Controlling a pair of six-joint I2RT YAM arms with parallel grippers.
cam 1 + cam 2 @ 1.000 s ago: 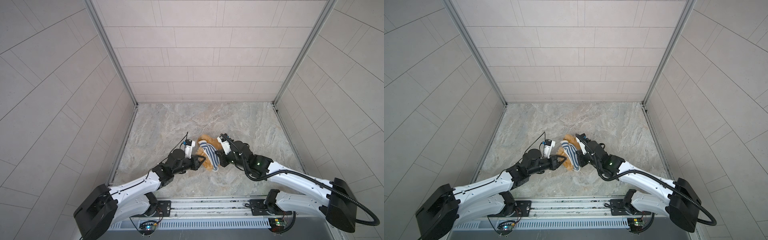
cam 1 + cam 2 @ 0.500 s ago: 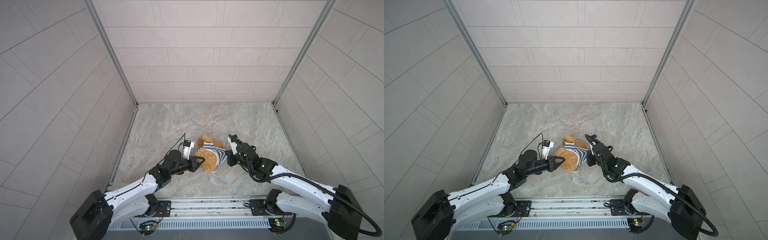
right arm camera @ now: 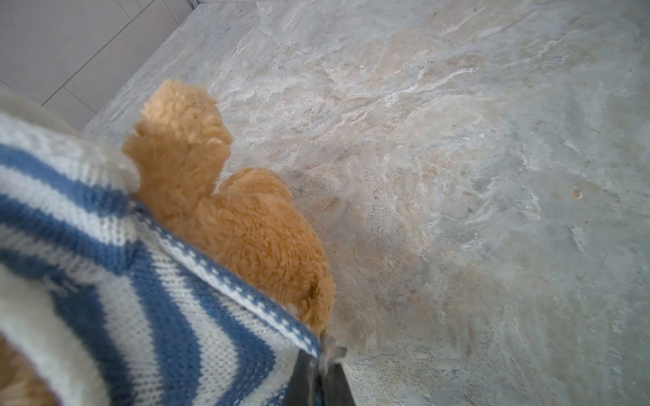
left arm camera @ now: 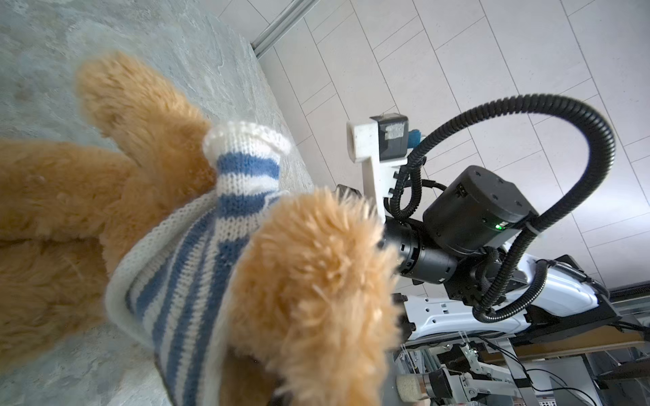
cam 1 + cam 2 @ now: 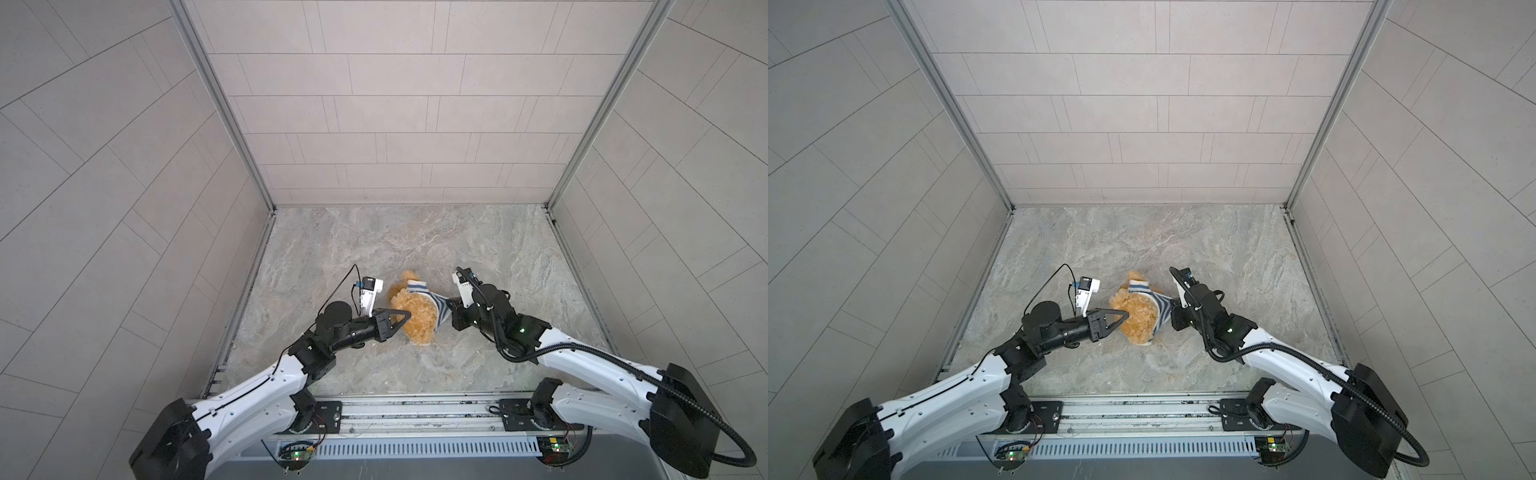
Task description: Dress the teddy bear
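**Teddy bear (image 5: 417, 322) between two closed grippers, sweater part-way on**

Fur on the teddy bear (image 5: 1137, 320) is golden-brown and shaggy. The toy lies on the marble-patterned tabletop (image 5: 374, 245), directly ahead of the left gripper (image 5: 406, 316) and just beside the right gripper (image 5: 450, 308), filling the gap between them; one plush limb (image 3: 183, 140) sticks out away from both grippers.

A blue-and-white striped knitted sweater (image 5: 439, 309) covers the side of the body nearest the right gripper; the side facing the left gripper is bare fur (image 4: 309, 267). In the left wrist view a sleeve (image 4: 246, 147) with a white cuff stands up beside that limb; whether anything fills the sleeve cannot be told.

The sweater's hem (image 3: 246, 298) runs taut in a straight line to the right gripper (image 3: 318, 381); its dark fingers (image 3: 337, 383) are clenched on a corner of the knit, with a little cloth bunched at their tips; in both top views the stripes stretch from the bear toward this gripper (image 5: 1173, 311).

The left gripper (image 5: 1124, 316) has its jaws drawn together to a point, and the point touches the bear's fur; whether a tuft is pinched between them cannot be told, and its own wrist view is partly filled by fur and knit.
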